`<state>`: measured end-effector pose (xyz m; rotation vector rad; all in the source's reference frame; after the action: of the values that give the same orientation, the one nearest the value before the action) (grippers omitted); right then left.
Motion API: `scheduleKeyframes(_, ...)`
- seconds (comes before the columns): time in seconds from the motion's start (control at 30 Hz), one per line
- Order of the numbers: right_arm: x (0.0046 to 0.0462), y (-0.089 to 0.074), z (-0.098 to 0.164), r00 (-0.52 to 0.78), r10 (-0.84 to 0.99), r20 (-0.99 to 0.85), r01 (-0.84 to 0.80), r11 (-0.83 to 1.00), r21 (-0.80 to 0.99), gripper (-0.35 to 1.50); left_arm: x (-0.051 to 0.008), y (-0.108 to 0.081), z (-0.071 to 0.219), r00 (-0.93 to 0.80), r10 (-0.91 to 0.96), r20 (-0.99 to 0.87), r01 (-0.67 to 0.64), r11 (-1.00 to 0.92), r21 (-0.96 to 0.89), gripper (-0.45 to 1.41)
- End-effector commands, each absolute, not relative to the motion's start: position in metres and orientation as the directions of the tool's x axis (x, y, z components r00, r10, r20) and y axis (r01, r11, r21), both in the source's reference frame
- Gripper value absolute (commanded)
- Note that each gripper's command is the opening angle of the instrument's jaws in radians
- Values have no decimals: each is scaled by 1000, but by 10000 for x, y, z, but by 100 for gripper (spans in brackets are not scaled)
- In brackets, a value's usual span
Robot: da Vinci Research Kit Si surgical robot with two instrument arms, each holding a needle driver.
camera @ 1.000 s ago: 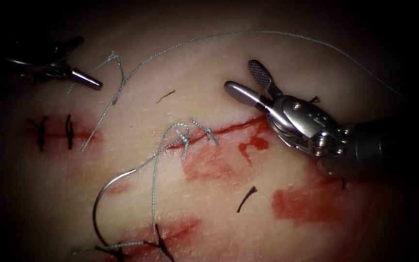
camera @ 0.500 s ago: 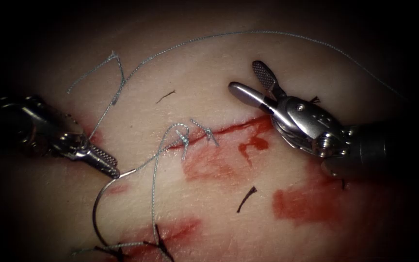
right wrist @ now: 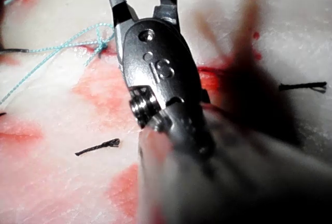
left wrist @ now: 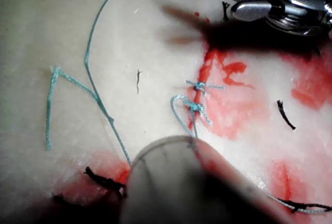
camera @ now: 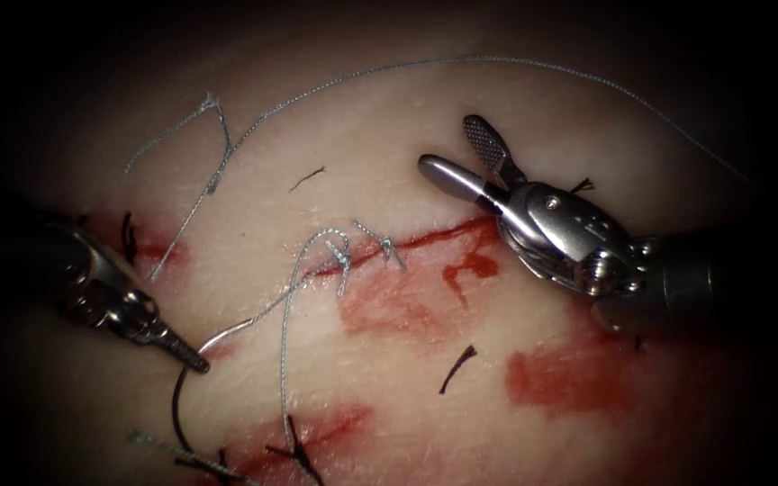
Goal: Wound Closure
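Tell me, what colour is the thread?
The thread is light blue-green, clearest in the left wrist view.

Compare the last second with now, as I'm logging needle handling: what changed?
The left tool came down from the upper left and closed on the needle near its thread end, lifting it slightly. The right tool stayed open, holding nothing, above the cut; the thread barely shifted.

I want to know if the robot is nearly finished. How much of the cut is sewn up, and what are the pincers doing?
Done: two light thread knots sit on the cut. In hand: the left pincer is shut on the curved needle near its thread end; the needle lies on the tissue, left of the knots. The right pincer is open, holding nothing. Left: right of the knots, the cut shows red, without stitches.
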<state>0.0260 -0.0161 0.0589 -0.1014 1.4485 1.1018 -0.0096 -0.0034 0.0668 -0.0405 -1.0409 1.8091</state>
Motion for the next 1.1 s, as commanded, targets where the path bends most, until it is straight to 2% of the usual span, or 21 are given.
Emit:
scheduleKeyframes(0.03,268,-164,591,-246,530,-811,-639,541,547,133,-100,-36,672,-490,770,409,-739,-118,-663,32)
scheduleKeyframes(0.13,268,-164,591,-246,530,-811,-639,541,547,135,-97,-41,668,-459,767,448,-776,-101,-623,17)
scheduleKeyframes(0.17,268,-164,591,-246,530,-811,-639,541,547,135,-95,-45,669,-424,772,474,-802,-78,-592,4)
scheduleKeyframes(0.2,268,-165,591,-246,530,-811,-639,541,547,135,-91,-49,669,-384,769,512,-829,-43,-557,-37)
scheduleKeyframes(0.23,268,-165,590,-246,530,-811,-639,541,547,135,-89,-52,669,-351,770,533,-850,-23,-526,-45)
scheduleKeyframes(0.33,268,-165,590,-246,530,-811,-639,541,547,135,-90,-53,667,-328,768,550,-880,-36,-474,-45)
scheduleKeyframes(0.57,268,-165,590,-246,530,-811,-639,541,547,136,-105,-28,649,-297,800,521,-876,-12,-482,-45)
scheduleKeyframes(0.63,268,-165,590,-246,530,-811,-639,541,547,136,-100,-24,640,-368,795,483,-849,-75,-524,-45)
scheduleKeyframes(0.67,268,-165,590,-250,533,-808,-637,538,552,138,-96,-24,638,-396,791,467,-836,-100,-539,19)
scheduleKeyframes(0.7,268,-165,591,-250,533,-808,-637,538,552,138,-94,-22,637,-427,785,449,-821,-129,-556,47)
scheduleKeyframes(0.77,268,-166,591,-250,533,-808,-637,538,552,138,-91,-18,636,-465,776,426,-800,-163,-577,68)
scheduleKeyframes(0.8,268,-166,591,-250,533,-808,-637,538,552,140,-85,-15,631,-489,769,412,-786,-184,-591,73)
scheduleKeyframes(1.1,269,-166,591,-254,535,-806,-636,535,556,140,-56,-38,610,-542,702,462,-765,-185,-617,68)
